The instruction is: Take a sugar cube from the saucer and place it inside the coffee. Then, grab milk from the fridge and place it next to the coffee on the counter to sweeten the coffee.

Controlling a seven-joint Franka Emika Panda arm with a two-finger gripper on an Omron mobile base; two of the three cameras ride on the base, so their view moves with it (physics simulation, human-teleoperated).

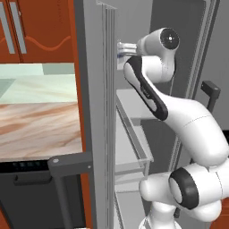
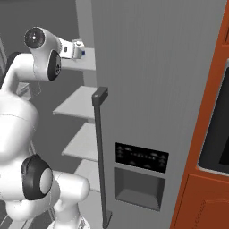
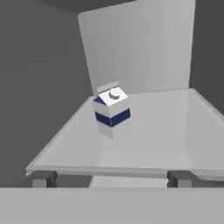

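Reaching into the fridge for the milk

Nearest in the hand view, the gripper is sitting with its 2 fingers wide apart and empty, tips just short of the shelf front edge. Further in, the milk is standing upright on that shelf, left of centre and well back from the lip. To do this well I'd say it's worth going straight in and level, centring the carton between the fingers, then closing on its flat sides below the gable. The shelf edge is the thing to clear first. There's open room to the right of the carton, less on the left. The fridge back wall is sitting a bit behind the carton.
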